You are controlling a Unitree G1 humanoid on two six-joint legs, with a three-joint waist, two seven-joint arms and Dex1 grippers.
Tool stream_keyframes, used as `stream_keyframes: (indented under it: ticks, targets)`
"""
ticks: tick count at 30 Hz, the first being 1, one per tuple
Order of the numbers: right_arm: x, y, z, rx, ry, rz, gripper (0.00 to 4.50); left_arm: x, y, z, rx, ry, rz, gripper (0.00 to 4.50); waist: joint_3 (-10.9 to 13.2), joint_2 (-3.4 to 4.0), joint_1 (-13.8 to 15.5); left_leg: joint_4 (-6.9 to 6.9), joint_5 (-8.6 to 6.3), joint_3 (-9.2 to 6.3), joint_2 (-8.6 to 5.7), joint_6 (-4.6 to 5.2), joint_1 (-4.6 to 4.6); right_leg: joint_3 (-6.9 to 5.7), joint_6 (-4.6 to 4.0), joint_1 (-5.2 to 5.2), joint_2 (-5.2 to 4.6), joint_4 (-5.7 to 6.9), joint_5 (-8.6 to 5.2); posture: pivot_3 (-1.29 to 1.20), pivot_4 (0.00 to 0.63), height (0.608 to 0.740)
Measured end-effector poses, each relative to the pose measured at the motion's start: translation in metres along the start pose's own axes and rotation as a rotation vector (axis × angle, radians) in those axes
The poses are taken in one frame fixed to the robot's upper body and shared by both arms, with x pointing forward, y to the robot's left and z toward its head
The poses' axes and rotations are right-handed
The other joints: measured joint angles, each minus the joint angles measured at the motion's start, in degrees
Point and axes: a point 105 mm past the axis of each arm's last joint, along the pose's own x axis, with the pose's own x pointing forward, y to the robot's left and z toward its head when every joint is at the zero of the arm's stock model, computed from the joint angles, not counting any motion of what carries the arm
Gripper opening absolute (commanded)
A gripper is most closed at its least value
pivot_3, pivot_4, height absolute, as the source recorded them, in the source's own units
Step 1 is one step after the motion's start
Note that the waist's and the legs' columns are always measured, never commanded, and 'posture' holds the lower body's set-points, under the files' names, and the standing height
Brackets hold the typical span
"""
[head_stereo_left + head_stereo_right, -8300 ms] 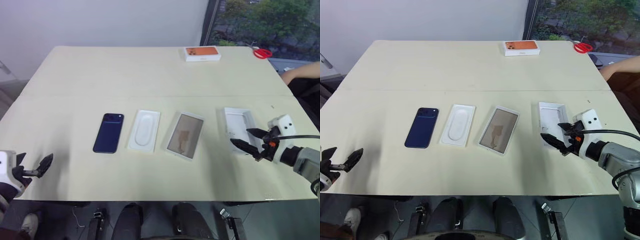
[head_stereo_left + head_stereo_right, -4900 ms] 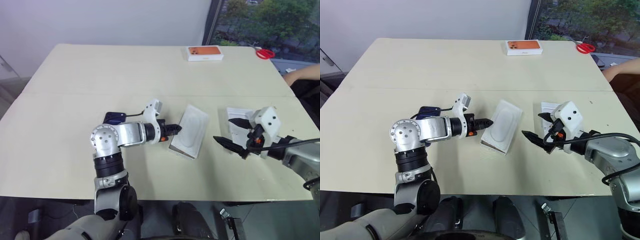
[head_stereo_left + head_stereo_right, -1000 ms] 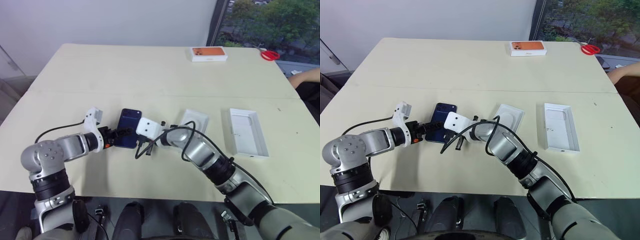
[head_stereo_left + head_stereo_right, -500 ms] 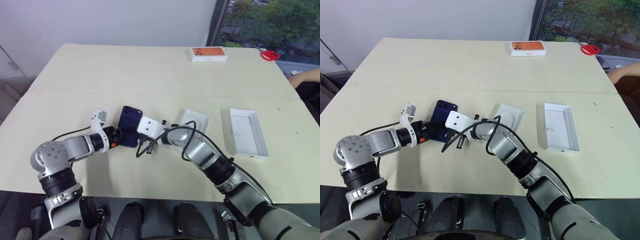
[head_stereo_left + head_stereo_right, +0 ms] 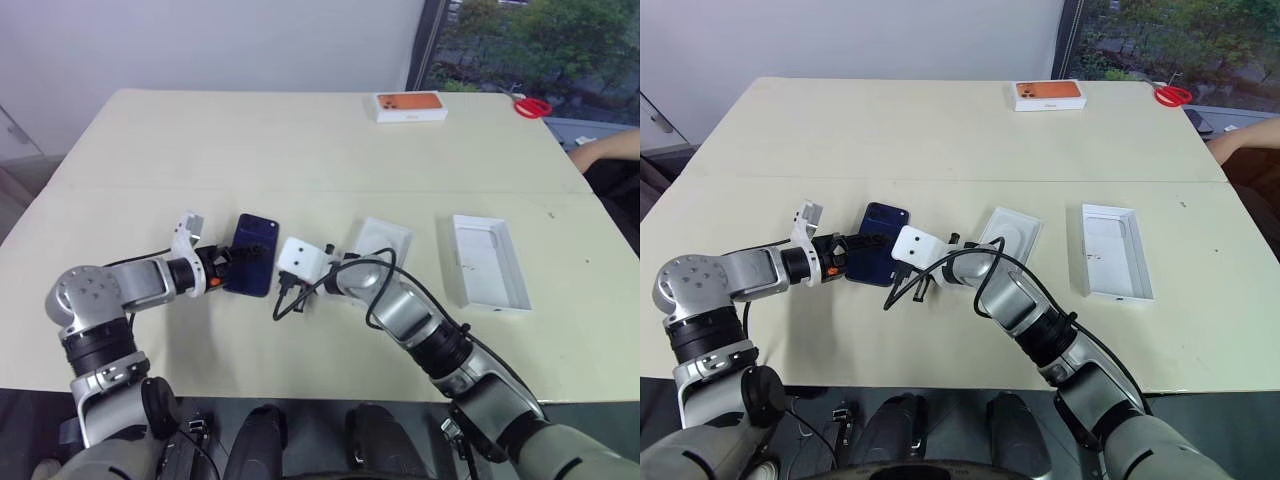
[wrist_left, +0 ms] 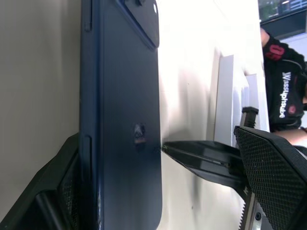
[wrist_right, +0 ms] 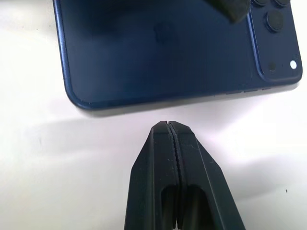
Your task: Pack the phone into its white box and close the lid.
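The phone [image 5: 253,255] lies flat, long axis running away from the robot, between the left gripper [image 5: 232,256]'s spread fingers, while the clenched right gripper [image 7: 169,132] stops just short of its opposite long edge.

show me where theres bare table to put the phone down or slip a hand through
Free: the far half of the table, left of the orange-topped box; the near strip in front of the lid; the gap between the lid and the white insert. Crowded: around the phone, straddled by the left gripper, with the shut right gripper beside it.
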Motion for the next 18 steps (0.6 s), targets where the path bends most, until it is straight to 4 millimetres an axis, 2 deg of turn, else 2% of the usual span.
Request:
stream_keyframes:
  ticks: [5, 12, 16, 18]
  targets:
    - [-0.002, 0.001, 0.000, 0.004, 0.001, -0.003, 0.00, 0.000, 0.008, 0.000, -0.013, 0.005, 0.044, 1.27, 0.0, -0.02, 0.0, -0.01, 0.02, -0.01, 0.01, -0.03, -0.13, 0.01, 0.00, -0.13, 0.00, 0.00, 0.00, 0.00, 0.150, 0.740]
    - [-0.015, -0.002, -0.002, 0.006, 0.030, -0.010, 0.00, -0.003, 0.006, 0.003, -0.019, -0.015, 0.027, 1.27, 0.0, -0.05, 0.2, -0.01, 0.04, -0.02, 0.00, -0.07, -0.30, 0.00, -0.02, -0.30, -0.01, 0.00, 0.01, 0.00, 0.150, 0.740]
    - [-0.031, -0.009, 0.005, 0.009, 0.016, -0.029, 0.00, -0.004, 0.005, 0.005, -0.040, -0.041, 0.005, 1.27, 0.0, -0.06, 0.2, -0.01, 0.04, -0.03, 0.01, -0.07, -0.36, 0.00, -0.02, -0.36, -0.01, 0.00, 0.01, 0.00, 0.150, 0.740]
    - [-0.040, -0.014, 0.009, 0.012, 0.004, -0.045, 0.00, -0.004, 0.003, 0.005, -0.054, -0.051, -0.014, 0.72, 0.1, -0.06, 0.2, -0.01, 0.04, -0.03, 0.01, -0.07, -0.37, 0.00, -0.02, -0.36, -0.01, 0.00, 0.01, 0.00, 0.150, 0.740]
